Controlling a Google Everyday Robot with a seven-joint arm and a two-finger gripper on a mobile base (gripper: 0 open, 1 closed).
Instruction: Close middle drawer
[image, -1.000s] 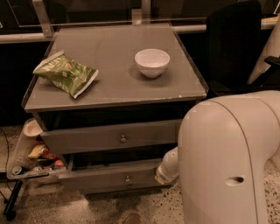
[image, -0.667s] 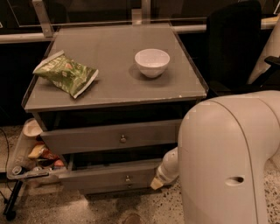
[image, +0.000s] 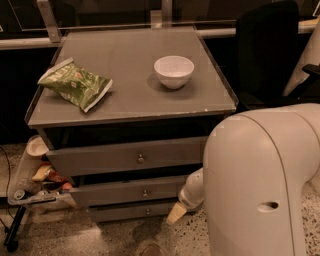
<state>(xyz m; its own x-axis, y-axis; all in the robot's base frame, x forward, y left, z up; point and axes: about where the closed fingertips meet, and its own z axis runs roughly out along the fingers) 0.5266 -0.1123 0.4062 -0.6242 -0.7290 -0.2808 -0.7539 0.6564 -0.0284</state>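
The gripper (image: 176, 213) hangs low at the right front of the cabinet, its pale yellowish tip pointing down and to the left, just past the right end of the middle drawer (image: 115, 194). Only that one tapered tip shows below a white wrist, so whether the gripper is spread or closed cannot be told, and it holds nothing that can be seen. Whether the tip touches the drawer front cannot be told either. The middle drawer stands a little way out from the cabinet, its flat grey front carrying a small metal knob (image: 145, 193) at centre. Above it the top drawer (image: 100, 159) also juts forward, and below it sits the narrow bottom drawer (image: 120, 213). The robot's bulky white arm (image: 260, 185) fills the lower right foreground. On the grey cabinet top (image: 130, 102) lie a green snack bag (image: 75, 85) at the left and a white bowl (image: 173, 71) right of centre, well apart. A low rack (image: 30, 197) holding snacks stands left of the cabinet.
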